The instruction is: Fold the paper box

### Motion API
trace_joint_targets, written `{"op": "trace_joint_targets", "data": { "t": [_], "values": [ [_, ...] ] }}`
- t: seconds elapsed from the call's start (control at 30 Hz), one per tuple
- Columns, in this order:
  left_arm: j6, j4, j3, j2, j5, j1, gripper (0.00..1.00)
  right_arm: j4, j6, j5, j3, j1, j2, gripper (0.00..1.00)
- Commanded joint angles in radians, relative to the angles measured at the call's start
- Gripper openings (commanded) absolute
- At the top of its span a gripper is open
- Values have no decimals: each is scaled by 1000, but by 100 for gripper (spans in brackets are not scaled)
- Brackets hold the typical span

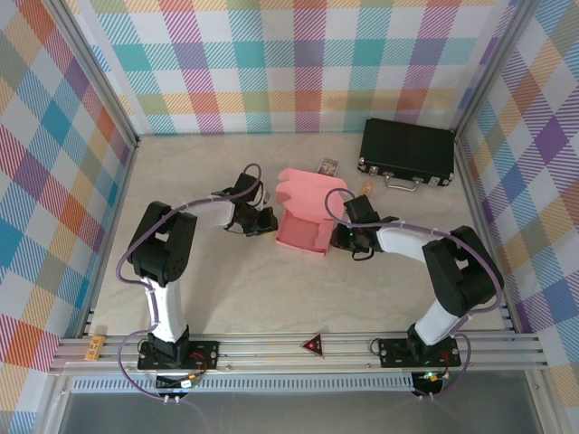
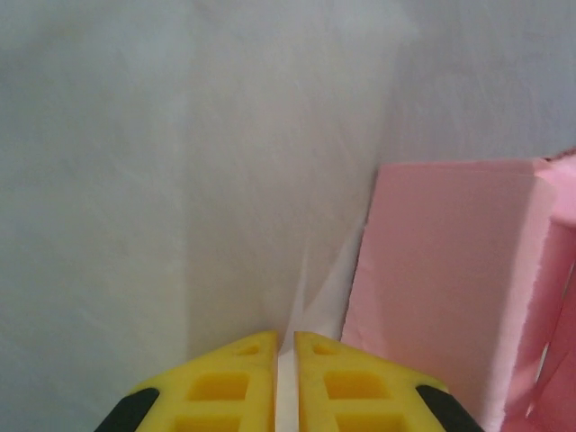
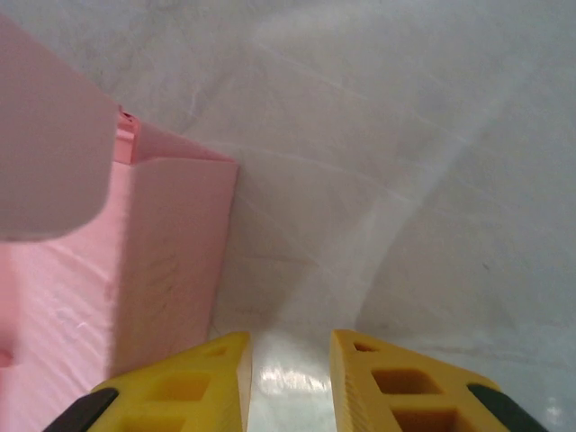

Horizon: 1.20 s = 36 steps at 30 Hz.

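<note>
Yellow-fingered left claw (image 2: 286,337): clenched on nothing, low over the table (image 1: 226,298), with the paper box (image 1: 306,221) just to its right.
Paper box: mid-table between both claws, half-formed, far end standing up; long axis runs near-to-far.
Right claw (image 3: 288,337): jaws parted, nothing between them, box wall just beside its left finger; probably the nearer arm.
Hidden: any actual contact.
</note>
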Motion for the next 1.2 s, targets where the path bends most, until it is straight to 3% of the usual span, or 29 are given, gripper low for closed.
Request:
{"op": "trace_joint_targets", "data": {
  "t": [0.0,0.17,0.3,0.6,0.73,0.97,1.17],
  "values": [
    [-71,57,-72,-59,1,-28,13,48,-14,-35,53,-3,45,29],
    [-155,194,-222,-123,17,-58,13,30,-63,-78,82,-3,91,29],
    [-194,215,-292,-172,-36,-73,13,-8,-102,-97,107,-3,108,30],
    [-219,215,-337,-234,-122,-76,13,-146,-158,38,139,-3,9,32],
    [-217,212,-337,-241,-128,-76,13,-187,-175,43,164,-5,-39,33],
    [-219,218,-345,-249,-129,-76,13,-158,-170,-98,206,-9,-50,44],
    [-220,226,-349,-252,-126,-76,13,-137,-135,-85,227,-8,14,51]
  ]
}}
